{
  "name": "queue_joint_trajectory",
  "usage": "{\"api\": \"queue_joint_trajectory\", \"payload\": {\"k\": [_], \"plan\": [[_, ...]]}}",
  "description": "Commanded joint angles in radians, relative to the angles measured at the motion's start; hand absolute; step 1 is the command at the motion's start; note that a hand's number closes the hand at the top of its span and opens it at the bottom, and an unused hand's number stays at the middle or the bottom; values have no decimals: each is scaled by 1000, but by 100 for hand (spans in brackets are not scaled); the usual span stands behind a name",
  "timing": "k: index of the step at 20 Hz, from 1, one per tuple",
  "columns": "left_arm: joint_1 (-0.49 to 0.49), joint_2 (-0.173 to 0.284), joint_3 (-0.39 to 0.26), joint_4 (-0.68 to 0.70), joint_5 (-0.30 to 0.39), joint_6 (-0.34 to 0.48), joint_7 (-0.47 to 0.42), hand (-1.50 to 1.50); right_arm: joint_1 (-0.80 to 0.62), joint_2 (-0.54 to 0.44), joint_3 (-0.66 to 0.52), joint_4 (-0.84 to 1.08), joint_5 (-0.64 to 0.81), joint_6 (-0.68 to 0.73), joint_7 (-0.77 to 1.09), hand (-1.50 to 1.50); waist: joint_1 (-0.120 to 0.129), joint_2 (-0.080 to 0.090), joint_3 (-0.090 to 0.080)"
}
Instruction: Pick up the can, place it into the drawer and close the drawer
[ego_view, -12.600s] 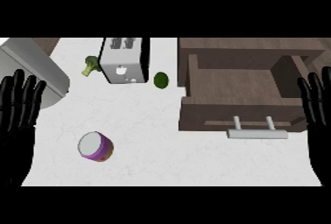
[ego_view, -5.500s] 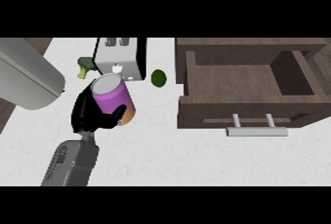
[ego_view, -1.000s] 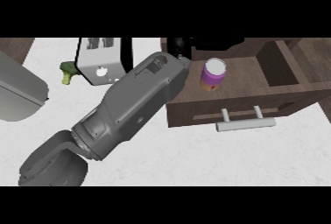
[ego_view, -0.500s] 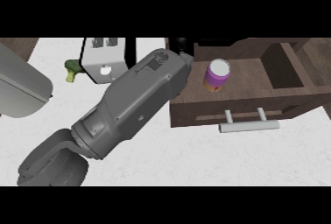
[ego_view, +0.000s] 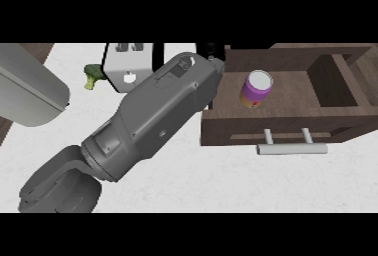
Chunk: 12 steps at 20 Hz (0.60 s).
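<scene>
Purple can (ego_view: 257, 89) now stands alone in the open drawer (ego_view: 325, 112), right of the left hand (ego_view: 210, 51), whose fingers can't be made out.

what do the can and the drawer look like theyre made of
The can: likely metal, judging by its pale, plain top, with a glossy purple and yellow label. The drawer: dark brown wood look, matte, with a light grey bar handle, possibly metal.

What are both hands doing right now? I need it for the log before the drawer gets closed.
Left hand: only a dark sliver shows past the forearm; fingers cannot be told.
Right hand: not in view.
</scene>
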Motion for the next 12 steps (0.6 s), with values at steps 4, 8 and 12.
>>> {"api": "queue_joint_trajectory", "payload": {"k": [4,8,12], "plan": [[1,0,14,-18,-2,9,42,-150,-120,1,196,195,376,-112,-105,-150,33,-8,0],[55,5,2,-65,-35,11,38,-150,-262,-1,269,357,514,-213,-112,-150,53,-14,-1],[15,52,24,-28,-62,7,73,-150,-310,-4,387,432,648,-236,-103,-150,32,-12,-1]]}}
